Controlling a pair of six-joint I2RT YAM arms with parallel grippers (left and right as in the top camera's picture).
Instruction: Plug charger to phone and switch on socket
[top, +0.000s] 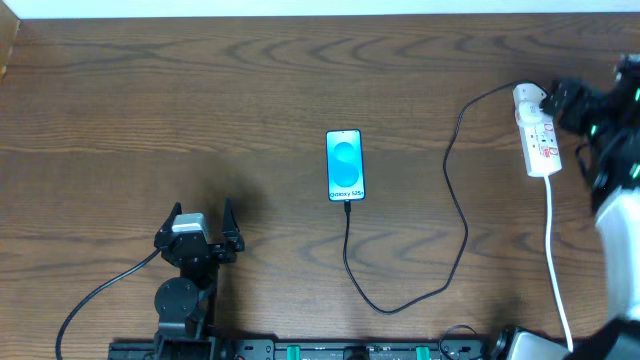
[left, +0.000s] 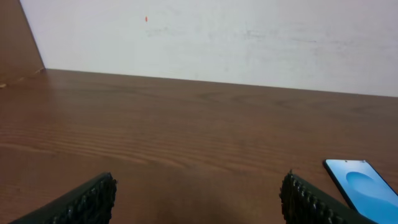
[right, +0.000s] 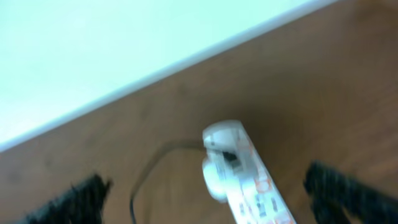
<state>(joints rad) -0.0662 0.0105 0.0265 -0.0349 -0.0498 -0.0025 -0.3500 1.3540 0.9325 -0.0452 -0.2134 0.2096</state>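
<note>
The phone (top: 345, 165) lies flat mid-table, its blue screen lit; its edge also shows in the left wrist view (left: 364, 190). The black charger cable (top: 455, 215) runs from the phone's near end, loops toward the front and rises to the white power strip (top: 537, 135) at the far right. Its tip sits at the phone's bottom edge. My left gripper (top: 200, 222) is open and empty at the front left, apart from the phone. My right gripper (right: 208, 196) is open, hovering over the strip's plug block (right: 221, 165); that view is blurred.
The strip's own white cord (top: 553, 260) runs down the right side toward the front edge. A black cable (top: 95, 300) trails from the left gripper's wrist. A white wall lies beyond the table's far edge.
</note>
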